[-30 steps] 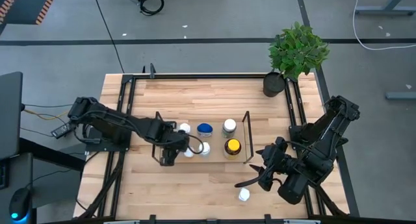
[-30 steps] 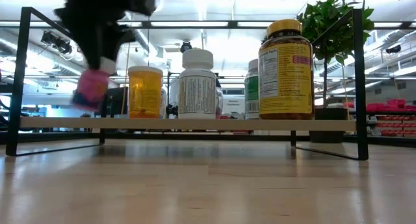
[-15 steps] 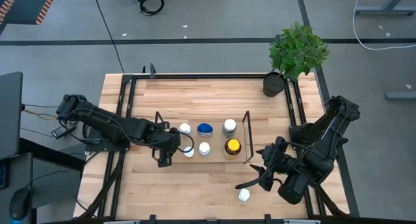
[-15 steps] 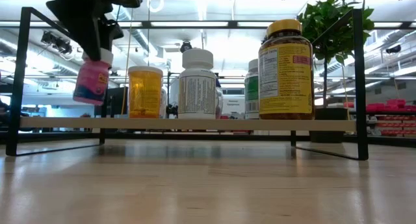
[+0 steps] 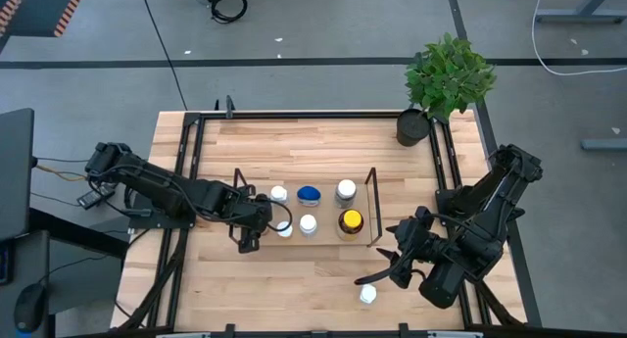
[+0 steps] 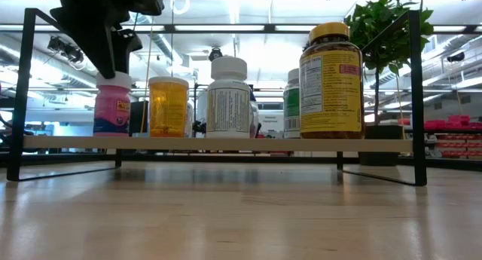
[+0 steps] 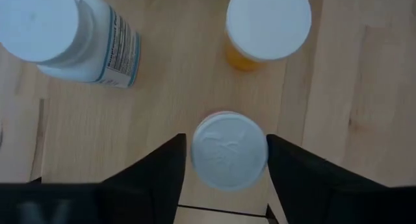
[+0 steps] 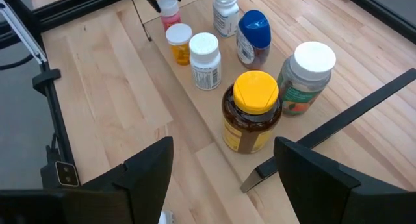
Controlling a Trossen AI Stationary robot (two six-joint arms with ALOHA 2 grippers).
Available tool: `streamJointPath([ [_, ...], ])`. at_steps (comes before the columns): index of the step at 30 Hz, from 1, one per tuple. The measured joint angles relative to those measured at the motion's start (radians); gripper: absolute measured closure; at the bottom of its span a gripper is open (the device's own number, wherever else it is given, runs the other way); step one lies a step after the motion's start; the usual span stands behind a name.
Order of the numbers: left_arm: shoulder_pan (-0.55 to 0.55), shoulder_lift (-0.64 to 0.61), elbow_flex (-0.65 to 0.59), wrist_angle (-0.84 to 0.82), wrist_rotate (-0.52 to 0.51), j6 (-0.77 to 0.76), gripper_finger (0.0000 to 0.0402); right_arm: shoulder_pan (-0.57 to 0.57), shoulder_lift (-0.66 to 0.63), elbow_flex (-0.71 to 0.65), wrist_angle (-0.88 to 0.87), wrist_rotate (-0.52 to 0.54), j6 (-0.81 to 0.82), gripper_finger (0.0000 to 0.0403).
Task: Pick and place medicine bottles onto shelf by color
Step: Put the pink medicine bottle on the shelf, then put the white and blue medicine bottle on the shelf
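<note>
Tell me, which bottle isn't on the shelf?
The small white-capped bottle standing alone on the table's near edge, by the right gripper. All the others, like the yellow-capped amber bottle, stand on the shelf.

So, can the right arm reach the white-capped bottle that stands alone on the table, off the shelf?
Probably yes. The lone bottle stands on bare wood just in front of the right gripper, whose fingers are open. Nothing lies between them, and the shelf is off to the side.

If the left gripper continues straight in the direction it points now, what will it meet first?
Most likely the white cap of the pink bottle, which stands on the shelf directly between the open fingers of the left gripper.
</note>
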Motion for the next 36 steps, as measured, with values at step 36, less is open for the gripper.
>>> streamJointPath([
  [36,-0.002,-0.001,0.211,-0.101,0.034,-0.030,0.0184,0.000,0.000,0.000,0.001,0.000,0.001,0.0131],
])
